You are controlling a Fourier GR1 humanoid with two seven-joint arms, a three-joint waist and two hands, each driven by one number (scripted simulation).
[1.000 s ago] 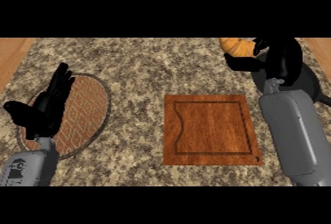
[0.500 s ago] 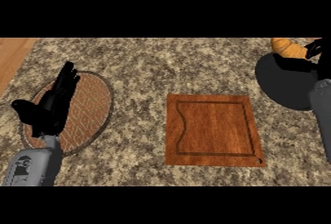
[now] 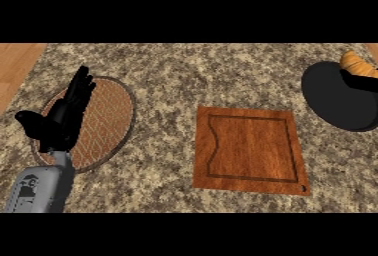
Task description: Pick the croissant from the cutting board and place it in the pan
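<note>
granite counter – wooden cutting board centre | croissant held above pan's edge

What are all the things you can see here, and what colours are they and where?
counter: one, speckled brown and grey stone, fills most of the view
cutting board: one, reddish-brown wood, centre right, nothing on it
round woven mat: one, orange-brown, at left, partly under the left hand
pan: one, black, far right edge
croissant: one, golden orange, at the pan's upper rim, partly cut off
left hand: one, black, fingers straight, on a grey forearm, over the mat
</note>
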